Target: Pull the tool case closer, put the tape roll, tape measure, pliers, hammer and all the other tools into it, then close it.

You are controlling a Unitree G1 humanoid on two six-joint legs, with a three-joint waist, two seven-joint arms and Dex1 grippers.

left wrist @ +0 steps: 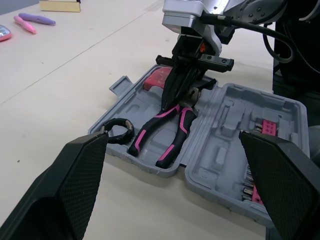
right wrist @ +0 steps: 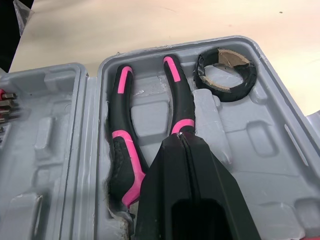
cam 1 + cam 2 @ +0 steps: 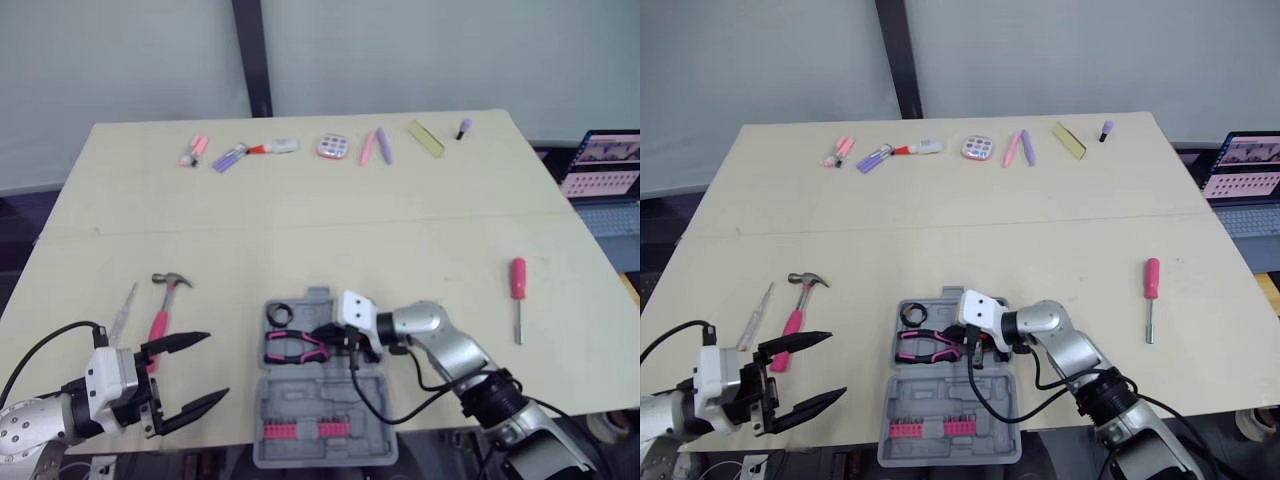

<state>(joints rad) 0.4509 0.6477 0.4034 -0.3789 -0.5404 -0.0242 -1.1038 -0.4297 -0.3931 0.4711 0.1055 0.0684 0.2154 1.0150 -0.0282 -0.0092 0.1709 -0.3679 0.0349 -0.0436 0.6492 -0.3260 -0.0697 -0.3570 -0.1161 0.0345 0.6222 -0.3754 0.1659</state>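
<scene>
grey moulded plastic tool case (image 2: 250, 145): matt, scuffed. pink-and-black pliers (image 2: 120, 140): rubbery grips, slight sheen. black tape roll (image 2: 220, 93): glossy, on a rough brown cardboard core. pink-handled hammer (image 3: 160, 320): dull metal head. pink-handled screwdriver (image 3: 518, 280): glossy plastic handle, metal shaft. pale wood-look table (image 3: 300, 210): smooth, matt.

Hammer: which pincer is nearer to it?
Left. The open left pincer is beside the hammer handle; the right pincer, shut, is farther, over the pliers in the tool case.
</scene>
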